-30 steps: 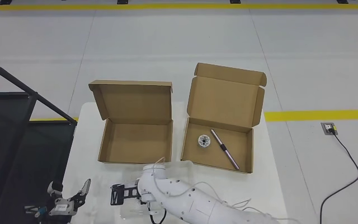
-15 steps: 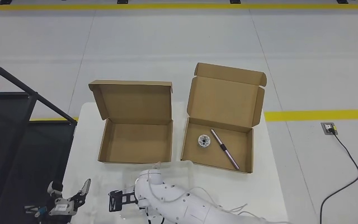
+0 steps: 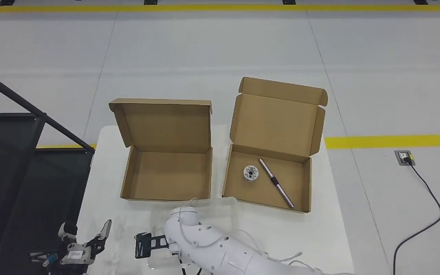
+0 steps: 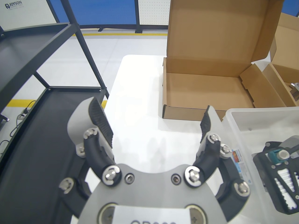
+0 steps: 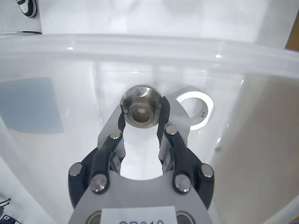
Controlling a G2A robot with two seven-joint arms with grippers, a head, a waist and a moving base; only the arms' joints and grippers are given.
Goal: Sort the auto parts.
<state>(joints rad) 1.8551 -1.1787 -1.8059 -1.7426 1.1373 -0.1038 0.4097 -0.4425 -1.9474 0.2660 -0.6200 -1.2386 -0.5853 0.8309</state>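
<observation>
The right gripper is closing around a metal collar inside the clear bin at the tabletop's front edge. One of its fingers partly covers a white ring beside the collar. Glare makes it hard to judge whether the collar is lifted off the bin floor. The left gripper hangs spread near the front left corner.

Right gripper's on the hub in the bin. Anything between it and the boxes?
Just the bin wall, rising between the hub and the left box and right box, both open on top. The ring lies beside the hub, likely clear of a lift.
</observation>
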